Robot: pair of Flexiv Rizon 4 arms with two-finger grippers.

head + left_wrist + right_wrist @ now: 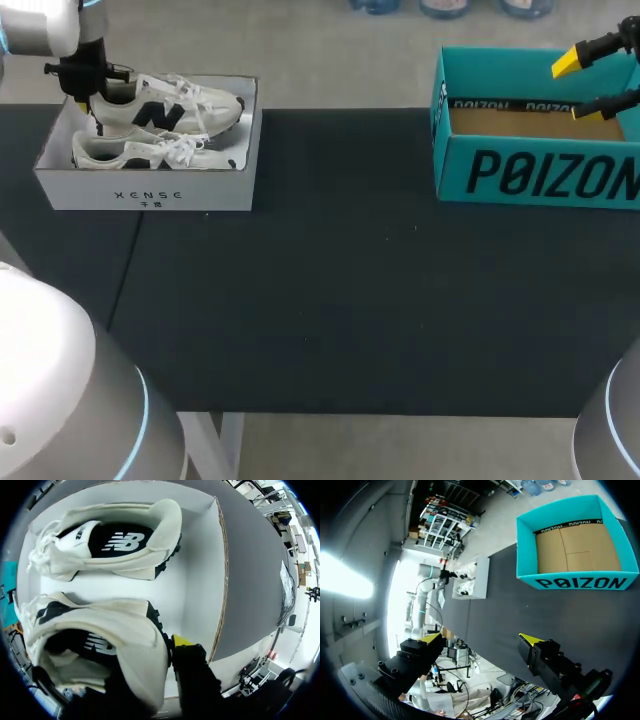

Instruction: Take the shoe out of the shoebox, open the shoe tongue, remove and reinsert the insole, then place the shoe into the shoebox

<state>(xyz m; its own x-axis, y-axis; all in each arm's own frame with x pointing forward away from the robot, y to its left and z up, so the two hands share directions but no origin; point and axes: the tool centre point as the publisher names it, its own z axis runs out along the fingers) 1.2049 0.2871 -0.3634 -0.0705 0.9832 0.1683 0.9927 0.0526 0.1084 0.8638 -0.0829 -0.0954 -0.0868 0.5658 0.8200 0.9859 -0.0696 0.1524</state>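
put-back step: left claw (pixel 88 98) sat at shoe (pixel 170 105) heel in box (pixel 150 190), hold unclear; right claw (pixel 480 642) gaped empty. next: let go of shoe.

pair of cream shoes (pixel 150 150) in open white shoebox (pixel 150 192)

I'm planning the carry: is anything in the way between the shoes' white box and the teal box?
Nothing lies on the table between the white box and the teal box. Only the right gripper hangs near the teal box's right end, open.
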